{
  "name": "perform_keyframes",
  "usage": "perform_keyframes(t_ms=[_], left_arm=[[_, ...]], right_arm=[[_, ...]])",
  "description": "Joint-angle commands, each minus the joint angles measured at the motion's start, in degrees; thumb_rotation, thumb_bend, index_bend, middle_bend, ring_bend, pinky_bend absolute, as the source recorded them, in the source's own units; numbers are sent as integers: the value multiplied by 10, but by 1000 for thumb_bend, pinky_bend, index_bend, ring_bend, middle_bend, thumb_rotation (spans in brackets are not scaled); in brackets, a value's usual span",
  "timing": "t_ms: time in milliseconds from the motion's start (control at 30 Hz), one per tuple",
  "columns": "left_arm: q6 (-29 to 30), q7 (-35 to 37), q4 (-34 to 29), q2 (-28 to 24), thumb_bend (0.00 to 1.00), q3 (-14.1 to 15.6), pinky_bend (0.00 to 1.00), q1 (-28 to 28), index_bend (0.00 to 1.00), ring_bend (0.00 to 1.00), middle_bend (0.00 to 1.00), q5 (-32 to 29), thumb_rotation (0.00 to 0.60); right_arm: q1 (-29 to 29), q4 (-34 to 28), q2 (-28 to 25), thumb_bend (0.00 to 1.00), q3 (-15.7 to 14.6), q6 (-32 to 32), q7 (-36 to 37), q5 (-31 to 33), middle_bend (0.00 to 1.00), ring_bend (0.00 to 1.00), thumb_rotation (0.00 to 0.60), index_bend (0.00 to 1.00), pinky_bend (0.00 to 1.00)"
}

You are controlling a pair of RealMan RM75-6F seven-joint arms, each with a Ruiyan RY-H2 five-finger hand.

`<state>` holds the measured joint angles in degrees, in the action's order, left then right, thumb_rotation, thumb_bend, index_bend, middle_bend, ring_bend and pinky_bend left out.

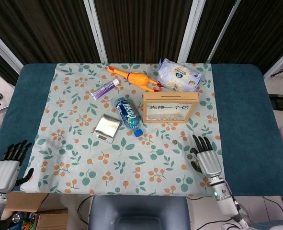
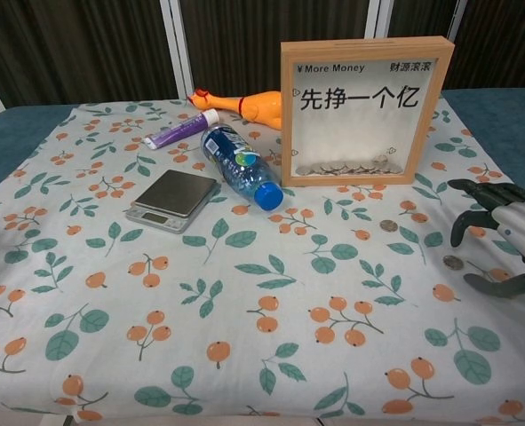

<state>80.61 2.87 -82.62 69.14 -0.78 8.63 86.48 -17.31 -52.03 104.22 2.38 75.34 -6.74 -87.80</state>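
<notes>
Near front right corner of floral cloth [image 1: 84, 158]: right hand [image 1: 208, 159] palm down, fingers spread and slightly curled, tips bent toward cloth, holding nothing. In chest view same hand [image 2: 507, 232] low over cloth, thumb stretched out below. Small coin [image 2: 453, 262] flat on cloth just beside fingertips, between fingers and thumb; contact not discernible. Second coin [image 2: 388, 225] further back on cloth, near frame's front, apart from hand.

Far front left, off cloth on blue surface [image 1: 21, 96]: left hand [image 1: 8, 165] at surface edge, fingers extended and apart, empty. Seen in head view only.

Behind right hand: wooden frame [image 2: 366, 108] upright, glass front, Chinese lettering, heap of coins inside along bottom. Wipes pack [image 1: 179, 75] behind frame, toward back edge of cloth.

Centre of cloth: bottle [image 2: 239, 165] lying on side, blue cap pointing to front, just left of frame. Pocket scale [image 2: 172, 200] flat, front-left of bottle, close but apart. Purple tube [image 2: 182, 130] lying behind scale, white cap toward bottle. Rubber chicken [image 2: 241, 101] lying along back, head to left, tail end near frame's top corner.

Cloth covering middle of surface, blue showing on both sides. Dark slatted panels with white uprights behind.
</notes>
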Motion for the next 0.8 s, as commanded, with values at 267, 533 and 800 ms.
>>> perform_keyframes(t_ms=[267,533,800], left_arm=[[-2,0,-3,-2,373,0,0,1,0,0,0,0,600],[-1,-1,-4,-3,372,1,0,-1,0,0,0,0,600],[-1,-5,-7,-4,372,1,0,-1,0,0,0,0,600]], right_arm=[[-3,-1,0,370,-1,-9,-2,4,0,0,600,558,0],[-3,-4,0,370,-4,-14,-3,5,0,0,600,558,0],[-6,-5,0,370,-6,-23,0,7,0,0,600,557,0]])
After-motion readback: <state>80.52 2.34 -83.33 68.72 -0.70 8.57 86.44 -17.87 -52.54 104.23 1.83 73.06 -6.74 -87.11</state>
